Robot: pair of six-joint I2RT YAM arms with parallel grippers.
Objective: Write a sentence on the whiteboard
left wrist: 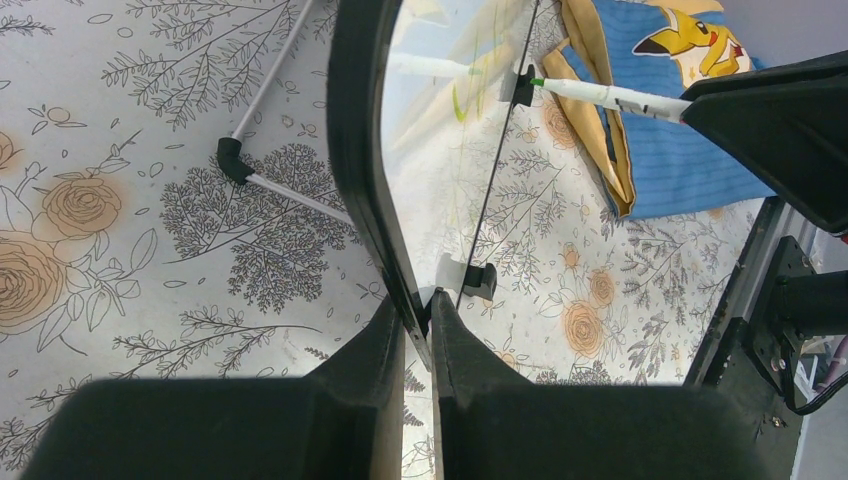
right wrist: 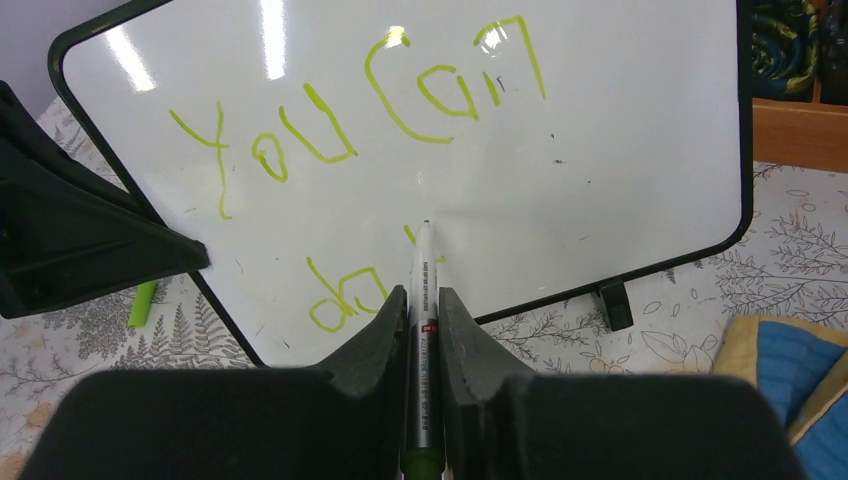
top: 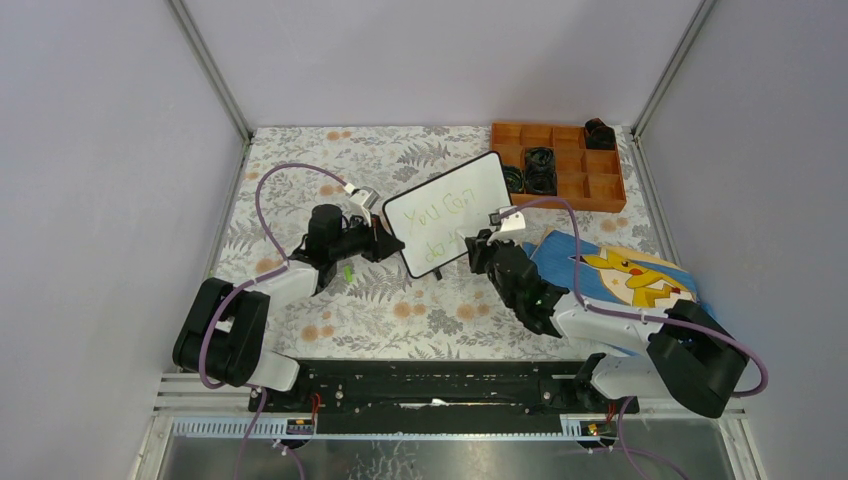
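Note:
The whiteboard (top: 450,212) stands tilted at the table's middle, white with a thin black frame. My left gripper (top: 385,243) is shut on its left edge; the left wrist view shows the board's frame (left wrist: 352,150) pinched between the fingers. The sentence (right wrist: 350,120) in green reads "You Can" on the top line and "do" (right wrist: 345,295) with the start of another letter below. My right gripper (top: 480,247) is shut on a white marker (right wrist: 423,300) whose tip is just off the board beside "do". The marker also shows in the left wrist view (left wrist: 610,97). A green cap (top: 347,272) lies on the table.
An orange compartment tray (top: 588,188) with black coiled items stands at the back right. A blue Pikachu cloth (top: 625,275) lies at the right under my right arm. The table has a floral cover, with walls on both sides.

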